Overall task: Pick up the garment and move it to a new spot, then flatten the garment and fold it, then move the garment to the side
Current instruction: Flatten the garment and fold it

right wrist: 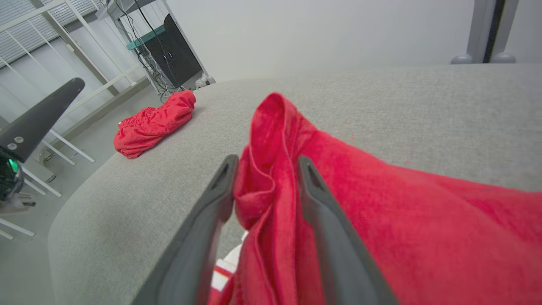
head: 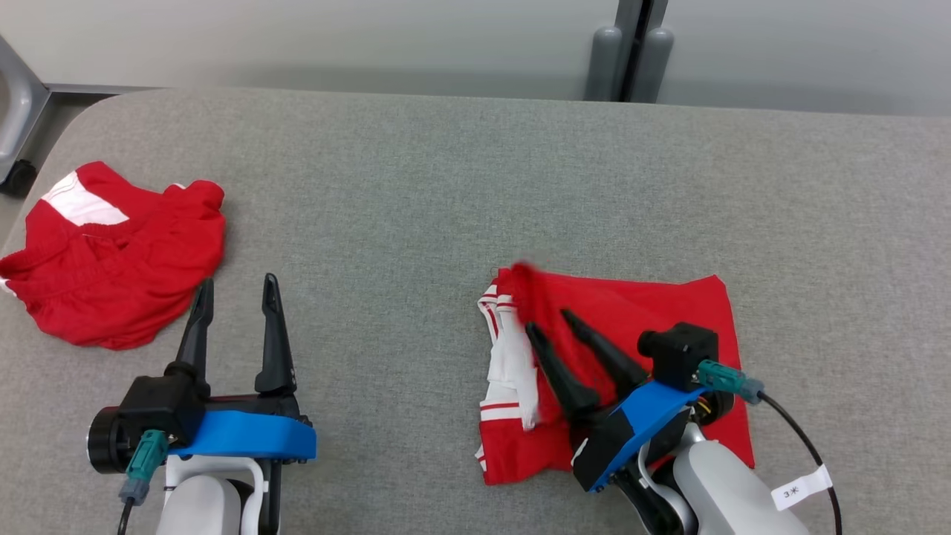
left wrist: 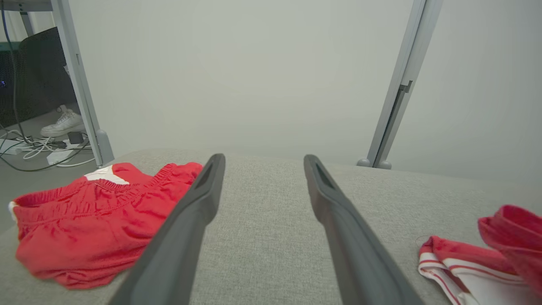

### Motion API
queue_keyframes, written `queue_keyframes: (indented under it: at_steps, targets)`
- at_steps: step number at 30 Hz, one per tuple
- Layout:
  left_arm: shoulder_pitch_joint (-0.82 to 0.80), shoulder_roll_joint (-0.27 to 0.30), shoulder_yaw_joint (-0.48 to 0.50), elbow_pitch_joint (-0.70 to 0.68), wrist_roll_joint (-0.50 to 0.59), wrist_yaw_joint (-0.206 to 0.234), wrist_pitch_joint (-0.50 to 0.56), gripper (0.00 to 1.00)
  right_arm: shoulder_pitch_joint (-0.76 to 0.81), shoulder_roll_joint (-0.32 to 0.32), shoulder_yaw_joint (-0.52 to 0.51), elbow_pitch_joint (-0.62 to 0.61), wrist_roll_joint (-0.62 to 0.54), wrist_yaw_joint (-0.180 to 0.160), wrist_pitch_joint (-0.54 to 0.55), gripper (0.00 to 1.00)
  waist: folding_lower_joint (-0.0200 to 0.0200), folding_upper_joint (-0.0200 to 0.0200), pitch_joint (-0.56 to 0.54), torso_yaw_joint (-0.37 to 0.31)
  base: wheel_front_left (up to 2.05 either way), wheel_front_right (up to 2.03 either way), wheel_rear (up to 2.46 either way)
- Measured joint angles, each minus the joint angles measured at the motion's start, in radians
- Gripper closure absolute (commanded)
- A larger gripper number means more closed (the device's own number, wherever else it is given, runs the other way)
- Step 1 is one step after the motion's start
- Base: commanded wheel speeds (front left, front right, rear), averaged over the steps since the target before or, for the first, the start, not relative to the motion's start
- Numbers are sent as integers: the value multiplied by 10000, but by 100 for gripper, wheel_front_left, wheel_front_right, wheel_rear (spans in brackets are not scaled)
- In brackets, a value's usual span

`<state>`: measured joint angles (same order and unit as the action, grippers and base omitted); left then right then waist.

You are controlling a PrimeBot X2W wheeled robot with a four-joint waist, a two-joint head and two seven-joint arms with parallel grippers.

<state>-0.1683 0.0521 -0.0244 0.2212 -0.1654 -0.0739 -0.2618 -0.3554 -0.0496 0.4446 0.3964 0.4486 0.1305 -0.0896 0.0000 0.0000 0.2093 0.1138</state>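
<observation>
The garment (head: 661, 308) is red with white striped trim and lies partly folded on the grey padded table (head: 461, 178), right of centre. My right gripper (head: 548, 321) hovers over its left part with the fingers apart. In the right wrist view a raised red fold of the garment (right wrist: 271, 140) stands loosely between the right gripper's (right wrist: 266, 160) fingers. In the head view this fold is blurred. My left gripper (head: 238, 281) rests open and empty at the lower left. The garment's striped edge (left wrist: 461, 264) lies to the right of the left gripper (left wrist: 263, 157).
A second red garment (head: 111, 260) with an elastic waistband lies crumpled at the table's left edge, just left of my left gripper; it also appears as a red heap (left wrist: 93, 216) (right wrist: 152, 123). A grey post (head: 631, 52) stands behind the table.
</observation>
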Motion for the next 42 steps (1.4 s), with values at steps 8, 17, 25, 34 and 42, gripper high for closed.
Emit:
queue_keyframes:
  at_steps: [8, 17, 25, 34, 42]
  targets:
    - [6, -2, -90, 48, -84, 42, 0, 0, -140, 4, -669, 119, -479, 2, -464, 0, 0, 0, -282, -291, 0, 0, 0]
    - [74, -6, 15, 42, -13, 40, 0, 0, 398, -307, -2899, -872, -1852, 2, -782, 0, 0, 0, -634, -796, 0, 0, 0]
    - [289, -6, 94, 42, 115, 29, 0, 0, 1435, -522, -4194, -1910, -2341, 2, -564, 0, -1, 0, -949, -1060, 0, 0, 0]
    - [853, 25, 102, 25, 276, 71, 0, 0, 2789, -326, -4972, -2980, -2675, 2, -228, 0, -1, 0, -1237, -1086, 0, 0, 0]
    - [1173, 113, 58, 15, 393, 222, 21, 0, 3451, -127, -5237, -3636, -2865, 2, 96, 0, 0, 0, -1295, -965, 0, 0, 0]
